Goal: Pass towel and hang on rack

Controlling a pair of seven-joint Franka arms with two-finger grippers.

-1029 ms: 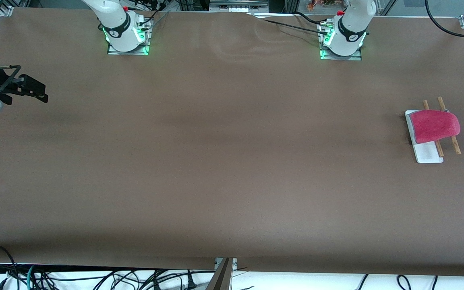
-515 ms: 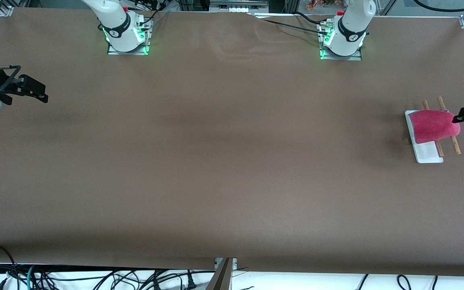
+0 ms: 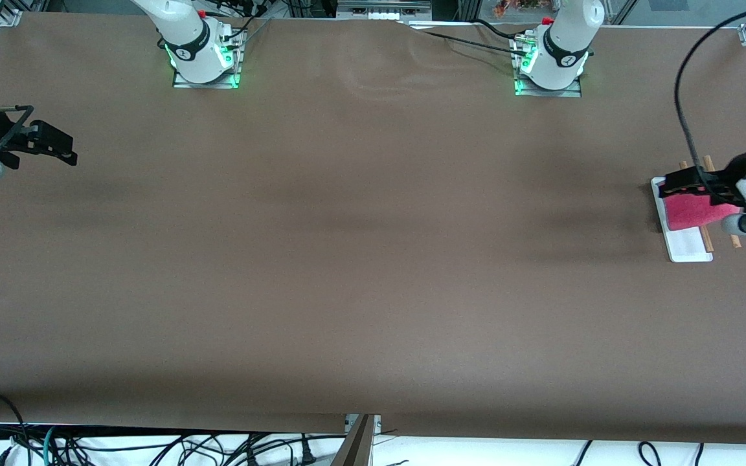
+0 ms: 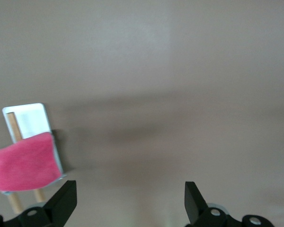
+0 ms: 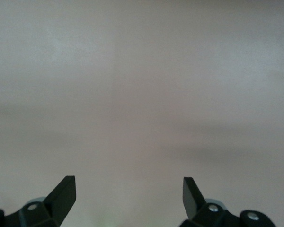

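Item: towel (image 3: 687, 212), pink-red fuzzy cloth, draped across the two wooden rods of the rack (image 3: 684, 244) at the left arm's end of the table. Expect it to be light, soft and limp, sagging wherever you lift it; judge a pinch at the free hanging edge safest, clear of the rods. Its long axis runs across the rods, while the rack's runs toward the front camera. Left gripper (image 3: 690, 183) is over the towel and rack, fingers (image 4: 64, 201) spread wide, holding nothing. Right gripper (image 3: 49, 144) waits over bare table at the right arm's end, fingers (image 5: 62, 191) likewise apart, empty.
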